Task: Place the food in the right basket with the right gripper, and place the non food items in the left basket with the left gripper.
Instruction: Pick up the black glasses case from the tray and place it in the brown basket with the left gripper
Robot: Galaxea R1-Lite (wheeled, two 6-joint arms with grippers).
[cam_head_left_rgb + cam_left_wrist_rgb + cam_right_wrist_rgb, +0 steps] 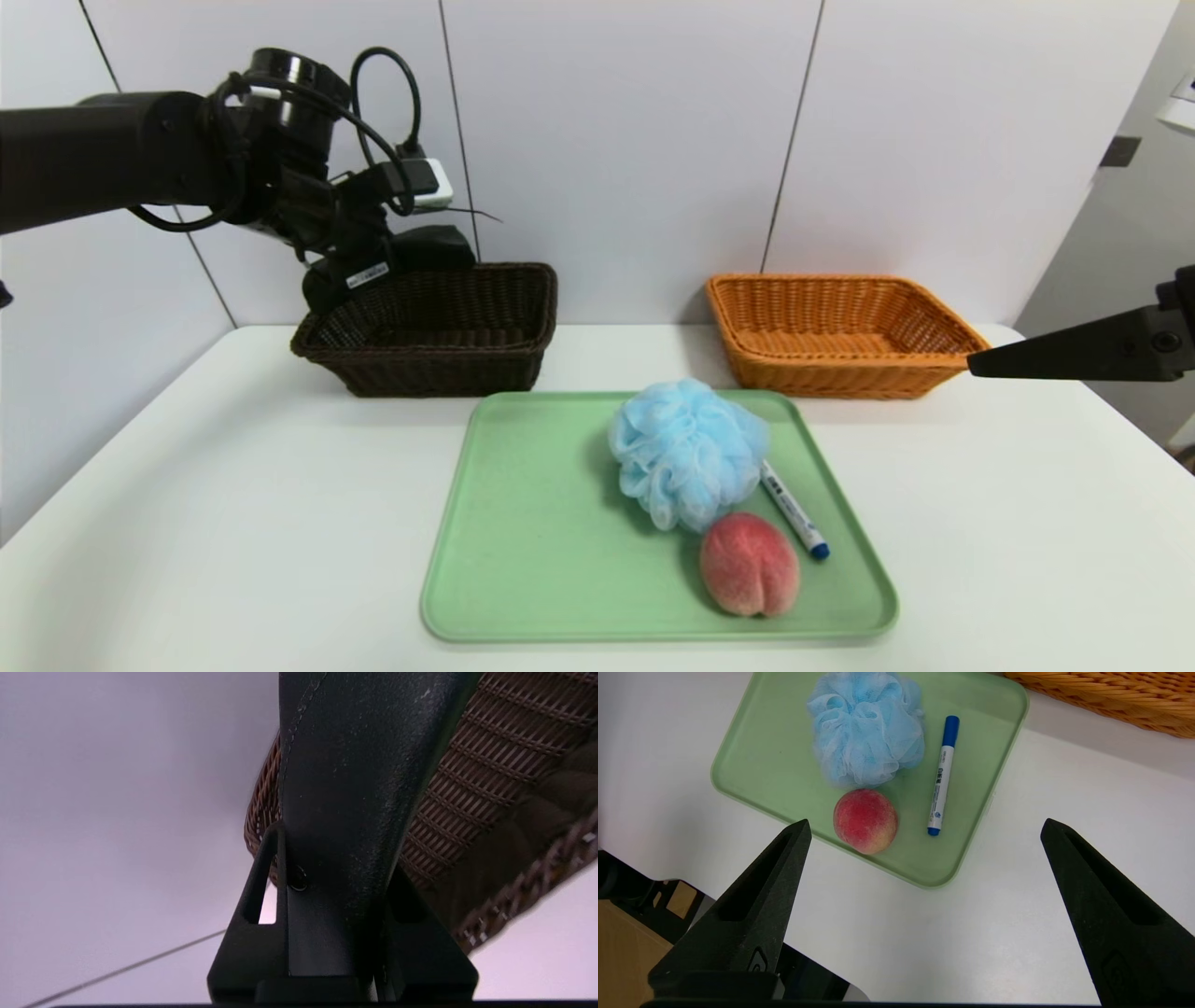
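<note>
The left gripper (425, 247) hangs over the back left corner of the dark brown basket (434, 327), which sits at the far left of the white table (187, 485). Its fingers are pinched on a black leather-like case, held above the basket's rim. The orange basket (840, 327) stands at the far right, well apart from the dark one. Between them and nearer the front edge lies a green tray (523, 560). On its right half sit a blue bath pouf (686, 450), a white marker (794, 511) just beside it, and a peach (750, 564) near the front right corner. The right gripper (924, 858) hovers by the table's right edge, fingers spread wide and holding nothing.
</note>
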